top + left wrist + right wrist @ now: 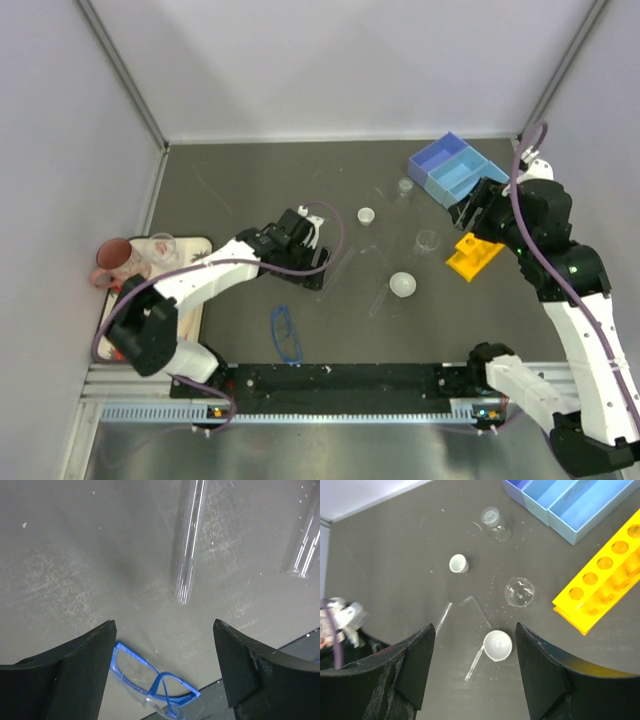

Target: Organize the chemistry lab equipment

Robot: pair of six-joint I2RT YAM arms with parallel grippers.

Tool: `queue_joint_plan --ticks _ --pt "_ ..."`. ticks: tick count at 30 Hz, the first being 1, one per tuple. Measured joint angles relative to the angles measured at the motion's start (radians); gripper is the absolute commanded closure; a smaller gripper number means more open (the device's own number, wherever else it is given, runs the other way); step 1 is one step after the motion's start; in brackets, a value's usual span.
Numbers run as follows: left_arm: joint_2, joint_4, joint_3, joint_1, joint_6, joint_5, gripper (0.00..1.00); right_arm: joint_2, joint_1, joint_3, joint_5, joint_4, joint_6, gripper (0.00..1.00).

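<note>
My left gripper [316, 272] is open and empty, low over the table; in its wrist view [165, 630] a thin clear tube [189, 540] lies just ahead, a second tube [307, 540] to the right, and the blue-framed goggles [155, 682] lie near the rail. My right gripper [470, 212] is open and empty, held high beside the yellow holed rack [474, 255] and the light-blue tray [455, 168]. Its wrist view [475, 630] shows two white dishes [498, 645] [458, 563], two clear beakers [520, 591] [496, 524] and several tubes [475, 665].
A dark-pink mug [113, 260] and a clear cup [160, 247] stand on a white tray [192, 312] at the far left. The black base rail [340, 380] runs along the near edge. Grey walls close in the table.
</note>
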Motion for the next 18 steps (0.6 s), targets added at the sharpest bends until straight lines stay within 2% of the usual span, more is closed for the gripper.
queue_joint_plan --ticks 5,10,18 --pt "0.115 0.06 0.031 -0.022 0.002 -0.022 0.2 -0.077 0.0 0.0 -0.055 -0.023 -0.012 0.34" --pt "0.21 0.102 0.066 -0.1 0.001 -0.104 0.2 -0.118 0.0 -0.01 -0.085 -0.032 -0.031 0.34" --pt "0.343 0.13 0.118 -0.151 0.002 -0.21 0.24 -0.148 0.001 -0.111 -0.137 -0.04 -0.047 0.34"
